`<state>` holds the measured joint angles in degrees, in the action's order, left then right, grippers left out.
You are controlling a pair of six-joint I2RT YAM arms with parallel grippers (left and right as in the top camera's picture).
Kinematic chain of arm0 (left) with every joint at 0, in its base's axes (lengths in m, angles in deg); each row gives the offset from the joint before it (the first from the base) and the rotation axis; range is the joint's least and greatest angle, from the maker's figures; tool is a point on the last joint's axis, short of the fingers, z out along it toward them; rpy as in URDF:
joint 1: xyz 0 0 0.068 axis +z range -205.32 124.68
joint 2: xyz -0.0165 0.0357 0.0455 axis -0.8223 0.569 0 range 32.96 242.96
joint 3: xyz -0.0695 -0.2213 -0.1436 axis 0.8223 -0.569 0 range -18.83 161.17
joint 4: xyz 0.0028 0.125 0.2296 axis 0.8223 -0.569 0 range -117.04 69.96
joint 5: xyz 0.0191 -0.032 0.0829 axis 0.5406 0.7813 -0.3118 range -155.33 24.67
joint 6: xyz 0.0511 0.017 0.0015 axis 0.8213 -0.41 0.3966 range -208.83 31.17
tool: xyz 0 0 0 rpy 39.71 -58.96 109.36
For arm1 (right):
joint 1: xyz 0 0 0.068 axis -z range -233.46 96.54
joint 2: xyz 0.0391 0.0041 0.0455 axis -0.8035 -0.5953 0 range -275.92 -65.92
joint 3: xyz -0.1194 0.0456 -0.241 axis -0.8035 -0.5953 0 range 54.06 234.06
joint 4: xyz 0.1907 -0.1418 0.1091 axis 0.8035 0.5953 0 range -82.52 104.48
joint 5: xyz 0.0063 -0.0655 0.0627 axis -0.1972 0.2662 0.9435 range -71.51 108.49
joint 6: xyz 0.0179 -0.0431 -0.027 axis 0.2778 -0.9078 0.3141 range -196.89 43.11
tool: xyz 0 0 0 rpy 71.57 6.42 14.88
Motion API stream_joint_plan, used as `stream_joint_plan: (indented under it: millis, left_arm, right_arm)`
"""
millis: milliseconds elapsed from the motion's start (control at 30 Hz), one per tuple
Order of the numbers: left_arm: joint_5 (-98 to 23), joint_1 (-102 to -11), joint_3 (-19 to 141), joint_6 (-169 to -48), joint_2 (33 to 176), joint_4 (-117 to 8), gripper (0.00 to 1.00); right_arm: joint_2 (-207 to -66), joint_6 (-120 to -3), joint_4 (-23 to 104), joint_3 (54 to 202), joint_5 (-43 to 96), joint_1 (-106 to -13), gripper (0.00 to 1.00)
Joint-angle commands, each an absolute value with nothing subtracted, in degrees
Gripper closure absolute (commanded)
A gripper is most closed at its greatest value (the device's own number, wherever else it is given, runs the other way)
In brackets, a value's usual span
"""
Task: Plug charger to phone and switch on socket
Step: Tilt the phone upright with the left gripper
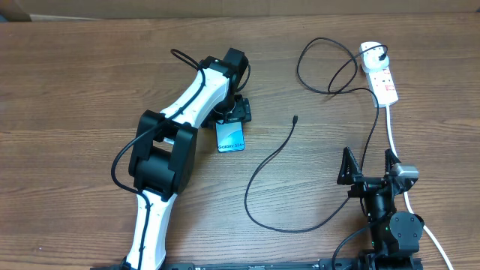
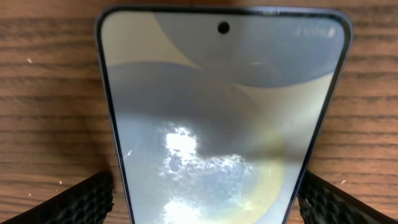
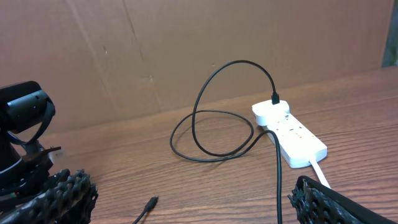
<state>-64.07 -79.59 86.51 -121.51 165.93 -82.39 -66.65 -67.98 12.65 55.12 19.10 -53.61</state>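
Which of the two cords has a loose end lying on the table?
The thin black charger: its connector tip lies free mid-table. The thick white cord runs from the socket out of frame.

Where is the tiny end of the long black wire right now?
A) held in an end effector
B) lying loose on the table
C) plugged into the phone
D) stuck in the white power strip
B: the charger's connector tip lies on the bare table, well apart from the phone, with nothing holding it.
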Motion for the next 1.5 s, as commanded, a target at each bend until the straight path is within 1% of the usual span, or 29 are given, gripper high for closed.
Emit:
stream_joint_plan:
  millis: [0,633,800,933,1267,1333,1467]
  left_arm:
    - [-61.75,-80.99,83.89,-121.88,167.66,-82.65,0.10]
    - [-62.54,-81.30,83.54,-123.81,167.66,-84.47,0.16]
    - [-62.58,-81.30,83.54,-123.79,167.66,-84.95,0.15]
    - [-62.56,-81.30,83.54,-123.81,167.66,-84.99,0.19]
    - [-62.56,-81.30,83.54,-123.81,167.66,-85.06,0.21]
    - [-62.54,-81.30,83.54,-123.87,167.66,-85.14,0.25]
    - [-62.54,-81.27,83.54,-124.01,167.66,-85.38,0.26]
  right_arm:
    - [-66.08,-68.39,12.32,54.51,18.57,-53.61,0.00]
    - [-66.08,-68.39,12.32,54.51,18.57,-53.61,0.00]
    - [-66.08,-68.39,12.32,54.51,18.57,-53.61,0.00]
    - [-66.08,-68.39,12.32,54.51,18.57,-53.61,0.00]
    - [-66.08,-68.39,12.32,54.53,18.57,-53.61,0.00]
    - [-66.08,-68.39,12.32,54.51,18.57,-53.61,0.00]
    - [-66.08,-68.39,12.32,54.51,18.57,-53.61,0.00]
